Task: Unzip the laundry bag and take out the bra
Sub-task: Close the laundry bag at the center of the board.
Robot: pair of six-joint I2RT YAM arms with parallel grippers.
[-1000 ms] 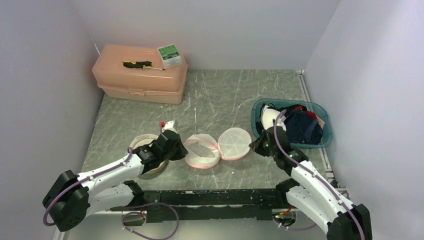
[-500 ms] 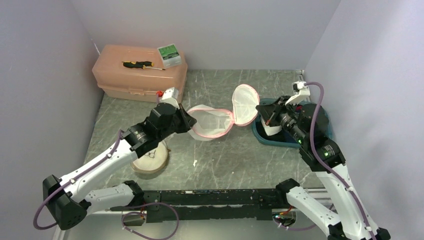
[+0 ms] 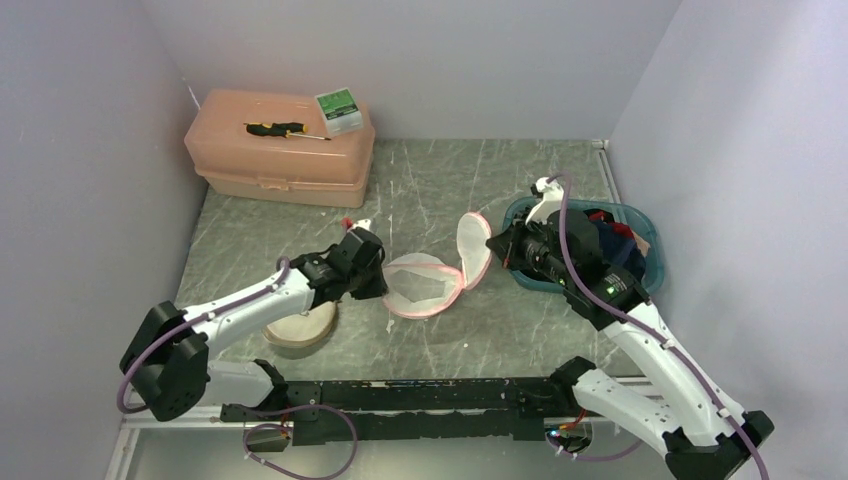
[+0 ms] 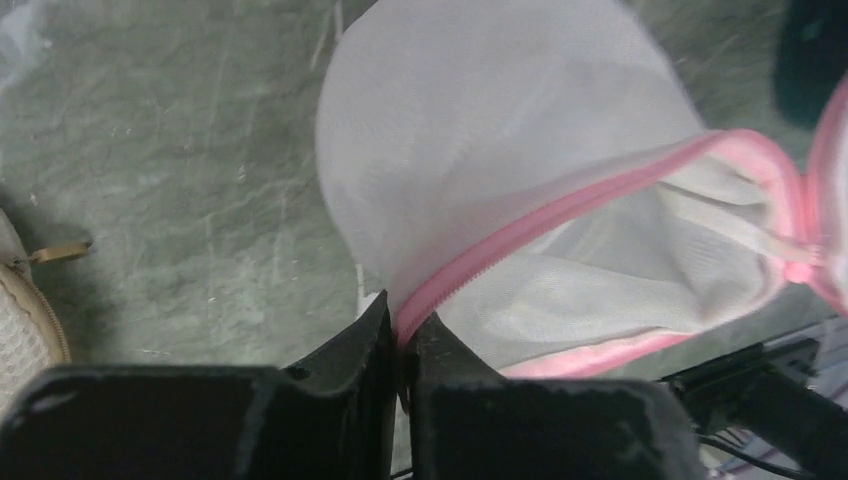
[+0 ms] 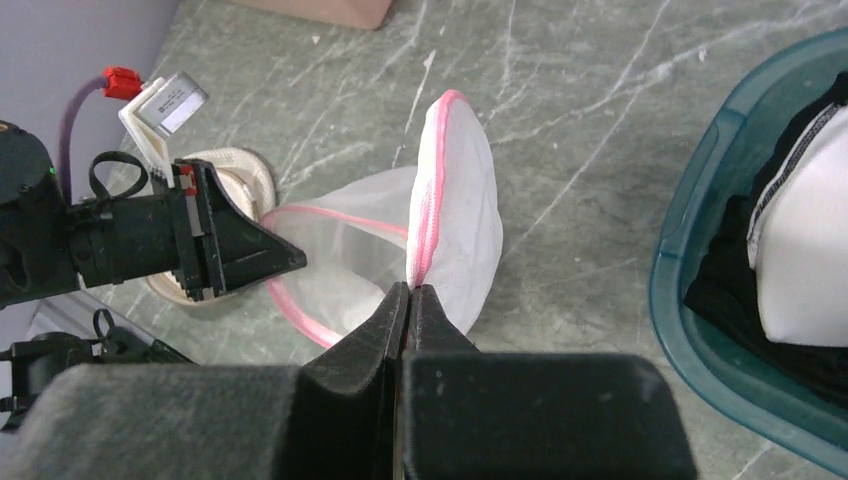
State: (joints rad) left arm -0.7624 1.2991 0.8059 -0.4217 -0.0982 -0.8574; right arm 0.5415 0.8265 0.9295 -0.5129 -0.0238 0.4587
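- A second ago the laundry bag (image 3: 425, 285) lay spread flat, both halves down, just left of the teal basket (image 5: 668, 300). Half a second ago I had it lifted well clear of the table. Now it is low again, about where it started beside the basket.
- The half nearer the basket now stands on edge, and the farther half sags open like a bowl.
- The zip is fully undone, so I judge the unzipping finished. The lift looks to me like a shake to empty the bag.
- Through the mesh of the farther half I see only folded netting and cannot make out a bra.
- A white cup with black trim (image 5: 800, 260) lies inside the basket among dark clothes. It may be the bra, but I cannot tell.
- My left gripper (image 4: 403, 340) is pinched tight on the pink zip rim of the half farther from the basket, with almost no gap showing.
- My right gripper (image 5: 410, 300) is closed fully on the pink rim of the upright half, holding it just off the basket's left wall.
- A beige pouch (image 3: 300, 325) lies beyond the bag from the basket, untouched.
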